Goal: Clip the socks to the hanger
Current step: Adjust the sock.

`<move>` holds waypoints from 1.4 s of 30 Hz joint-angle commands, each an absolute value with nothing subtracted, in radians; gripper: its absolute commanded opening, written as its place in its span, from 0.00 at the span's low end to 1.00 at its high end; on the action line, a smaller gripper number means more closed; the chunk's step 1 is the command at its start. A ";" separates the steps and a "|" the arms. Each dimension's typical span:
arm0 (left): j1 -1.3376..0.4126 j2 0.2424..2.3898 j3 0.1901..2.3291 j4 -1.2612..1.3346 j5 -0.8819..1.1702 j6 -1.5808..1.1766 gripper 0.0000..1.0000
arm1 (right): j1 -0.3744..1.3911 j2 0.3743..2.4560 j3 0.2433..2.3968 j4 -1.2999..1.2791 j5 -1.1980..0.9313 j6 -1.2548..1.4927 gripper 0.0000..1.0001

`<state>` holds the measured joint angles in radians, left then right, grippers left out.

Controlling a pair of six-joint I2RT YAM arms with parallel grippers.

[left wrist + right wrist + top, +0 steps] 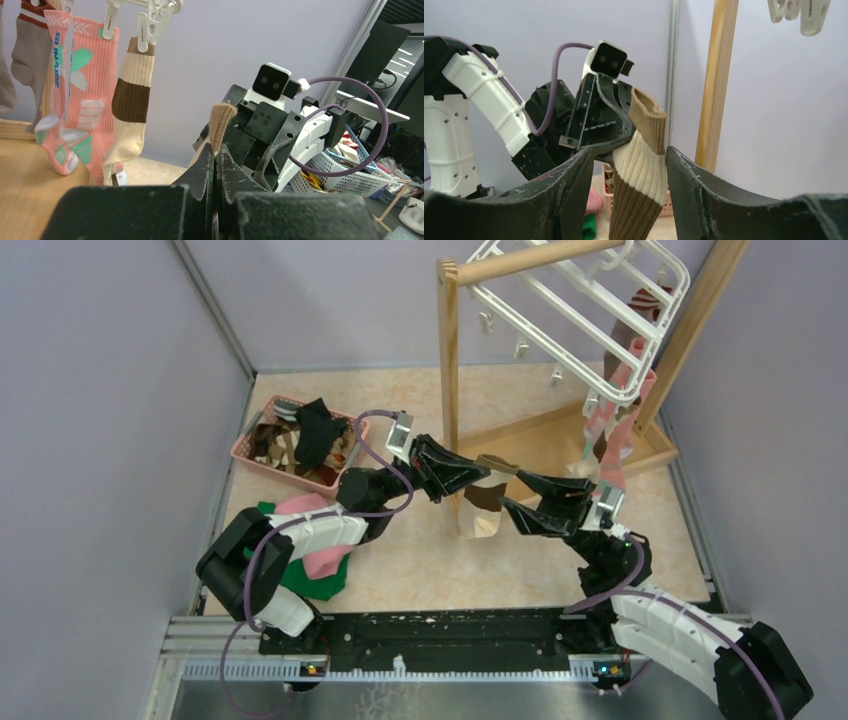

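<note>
Two arms share a striped sock short of the hanger: left jaws clamp its cuff, right jaws gape astride it; the handover likely needs right closing next.

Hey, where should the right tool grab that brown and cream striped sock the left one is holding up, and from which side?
Grip the striped sock on its cream band, just under the tan cuff, from the side opposite the left tool. That tool pinches the cuff's edge, so the sock hangs upright with the band free, and the right tool, open, straddles it.
</note>
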<state>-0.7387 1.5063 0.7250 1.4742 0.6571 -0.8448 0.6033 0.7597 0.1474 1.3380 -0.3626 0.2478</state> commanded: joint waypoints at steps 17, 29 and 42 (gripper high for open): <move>-0.751 1.502 0.805 1.792 0.639 -0.915 0.00 | 0.597 0.862 0.244 1.491 -0.401 0.304 0.40; -0.762 1.524 0.824 1.793 0.639 -0.929 0.00 | 0.596 0.858 0.252 1.521 -0.363 0.300 0.14; -0.714 1.521 0.772 1.772 0.663 -0.763 0.42 | 0.597 0.484 0.292 0.928 -0.157 0.167 0.00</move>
